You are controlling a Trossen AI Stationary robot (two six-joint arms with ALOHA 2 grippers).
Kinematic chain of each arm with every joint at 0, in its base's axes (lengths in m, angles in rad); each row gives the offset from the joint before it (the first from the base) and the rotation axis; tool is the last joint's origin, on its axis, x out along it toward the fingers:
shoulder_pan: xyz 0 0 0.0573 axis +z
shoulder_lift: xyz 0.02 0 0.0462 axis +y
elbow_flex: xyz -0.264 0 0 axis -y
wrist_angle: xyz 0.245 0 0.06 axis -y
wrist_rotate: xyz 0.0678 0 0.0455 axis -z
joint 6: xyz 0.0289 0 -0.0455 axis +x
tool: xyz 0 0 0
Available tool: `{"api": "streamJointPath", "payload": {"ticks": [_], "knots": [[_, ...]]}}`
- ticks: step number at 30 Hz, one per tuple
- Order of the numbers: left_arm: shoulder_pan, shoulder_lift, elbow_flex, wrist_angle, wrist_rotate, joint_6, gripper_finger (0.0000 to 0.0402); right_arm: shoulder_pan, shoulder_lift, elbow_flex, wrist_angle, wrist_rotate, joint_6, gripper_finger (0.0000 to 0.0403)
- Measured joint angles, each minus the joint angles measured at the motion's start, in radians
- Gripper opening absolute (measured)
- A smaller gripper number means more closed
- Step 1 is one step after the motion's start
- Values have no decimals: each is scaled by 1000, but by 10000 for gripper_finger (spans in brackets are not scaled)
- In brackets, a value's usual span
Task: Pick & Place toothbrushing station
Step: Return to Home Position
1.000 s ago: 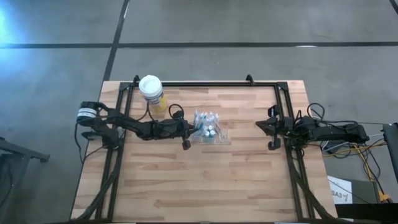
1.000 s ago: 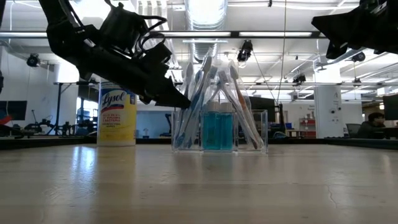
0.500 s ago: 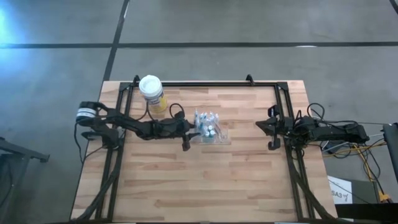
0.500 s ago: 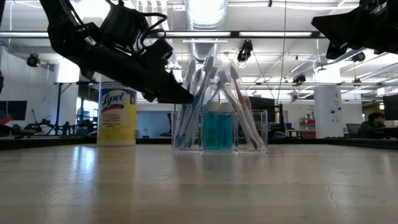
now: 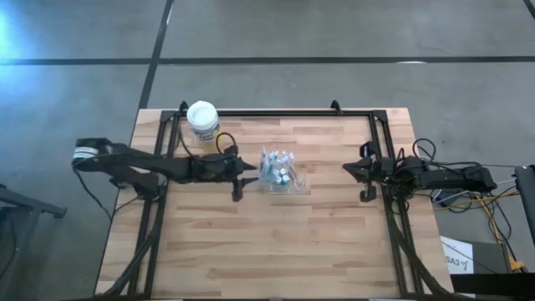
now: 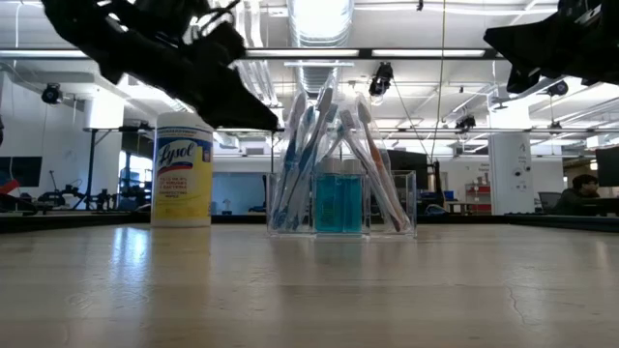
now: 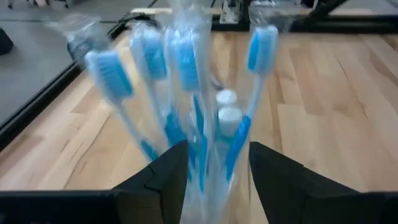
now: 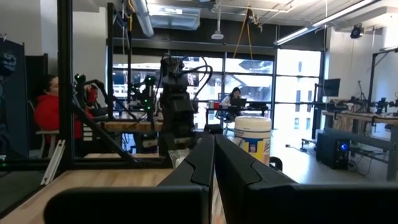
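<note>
Table (image 5: 276, 242): no loose brush seen on it; placing judged complete. Left jaws: open, empty, raised just left of organizer (image 5: 280, 173). Right jaws: closed, empty, parked at right edge of table, well apart from organizer. Organizer: upright at table centre. Toothbrushes (image 6: 308, 155): standing in organizer, heads up, leaning inward. Tubes (image 7: 228, 115): between brushes. Remaining, by judgement: homing of left jaws only.
</note>
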Motion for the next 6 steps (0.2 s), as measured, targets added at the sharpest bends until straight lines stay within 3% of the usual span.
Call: {"api": "streamJointPath", "payload": {"ticks": [3,6], "knots": [[-4,-83,-37,-67,-12,-1,156,0,17,0,0,-1,8,8],[-5,-143,-107,-53,-97,-34,117,0,44,0,2,-2,17,8]]}}
